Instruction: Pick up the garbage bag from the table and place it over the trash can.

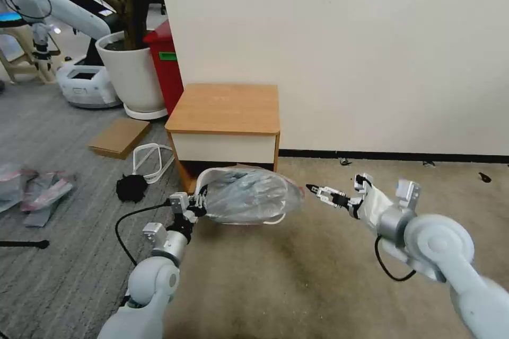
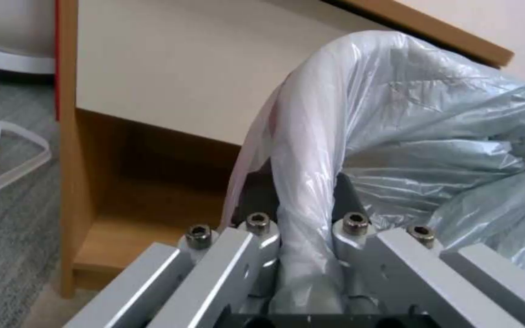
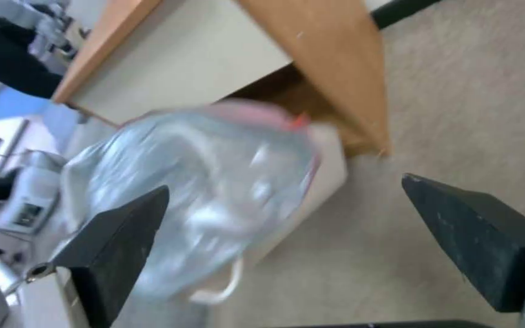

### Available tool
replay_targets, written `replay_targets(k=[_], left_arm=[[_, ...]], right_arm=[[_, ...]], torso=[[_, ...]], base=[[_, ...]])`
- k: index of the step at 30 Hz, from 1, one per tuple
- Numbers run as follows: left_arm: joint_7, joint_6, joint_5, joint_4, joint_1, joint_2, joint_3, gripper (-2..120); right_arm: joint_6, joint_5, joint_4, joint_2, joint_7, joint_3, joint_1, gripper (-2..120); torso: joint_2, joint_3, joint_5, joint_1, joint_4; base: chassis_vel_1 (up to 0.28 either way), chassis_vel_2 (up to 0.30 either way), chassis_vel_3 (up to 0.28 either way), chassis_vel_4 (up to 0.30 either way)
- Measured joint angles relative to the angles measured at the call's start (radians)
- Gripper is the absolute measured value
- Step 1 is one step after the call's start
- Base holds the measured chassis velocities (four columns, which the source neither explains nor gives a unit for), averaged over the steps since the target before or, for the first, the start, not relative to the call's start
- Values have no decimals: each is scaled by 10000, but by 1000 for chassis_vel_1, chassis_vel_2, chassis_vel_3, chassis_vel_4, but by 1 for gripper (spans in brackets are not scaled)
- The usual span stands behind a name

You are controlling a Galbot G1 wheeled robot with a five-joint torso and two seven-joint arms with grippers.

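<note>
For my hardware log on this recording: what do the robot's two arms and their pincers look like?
Both arms have glossy white rounded shells with silver-grey metal wrist sections. A black cable loops out beside each wrist. The left pincer is built of pale grey metal plates with exposed hex bolts. The right pincer has a silver-and-black body and dark, wedge-shaped matte fingers.

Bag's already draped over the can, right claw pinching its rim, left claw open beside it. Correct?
Sides swapped. In the left wrist view the left claw is shut on the garbage bag rim; the right wrist view shows the right claw open beside it. The bag is held up in the air, not draped over the trash can.
</note>
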Motion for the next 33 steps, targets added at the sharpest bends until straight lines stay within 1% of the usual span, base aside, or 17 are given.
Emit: replay_targets(k=[3,4,7,8,10,11,14,16,18,21,26,28,33], left_arm=[[-63,4,0,44,-45,-82,-9,5],[-63,4,0,44,-45,-82,-9,5],[-120,12,2,51,-70,-131,-13,5],[-120,12,2,51,-70,-131,-13,5],[-134,15,2,41,-44,-143,-16,5],[-134,15,2,41,-44,-143,-16,5],[-169,35,-56,-80,25,-152,-17,5],[-171,36,-60,-88,29,-153,-16,5],[-214,65,-112,-227,102,-181,9,5],[-277,156,-193,-395,170,-214,36,5],[-305,234,-276,-550,224,-239,56,5],[-323,253,-295,-620,244,-271,68,5],[-346,280,-298,-662,240,-282,132,5]], right_arm=[[-85,19,381,600,126,-23,-469,98],[-85,19,381,600,126,-23,-469,98],[-348,-28,605,1332,176,-335,-953,96],[-348,-28,605,1332,176,-335,-953,96],[-457,-161,583,1727,174,-716,-1126,95],[-457,-161,583,1727,174,-716,-1126,95],[-483,-297,367,2056,165,-1367,-1070,95],[-484,-299,361,2062,164,-1385,-1065,95],[-462,-381,57,2249,151,-1914,-725,94],[-357,-422,-221,2363,143,-2143,-434,93],[-181,-413,-501,2428,73,-2209,-164,93],[-79,-458,-692,2448,-184,-2211,-107,93],[106,-503,-875,2548,-468,-2207,-111,89]], torso=[[0,0,0,0,1],[0,0,0,0,1],[0,0,1,0,1],[0,0,1,0,1],[0,0,1,0,0],[0,0,1,0,0],[0,0,0,0,1],[0,0,0,0,1],[0,0,-1,0,3],[0,0,1,0,2],[0,0,1,0,2],[0,1,1,-1,2],[0,1,1,0,1]], base=[[0,0,0,0],[0,0,0,0],[0,0,0,0],[0,0,0,0],[0,0,0,0],[0,0,0,0],[0,0,0,0],[0,0,0,0],[0,0,0,0],[0,0,0,0],[0,0,0,0],[0,0,0,0],[0,0,0,0]])
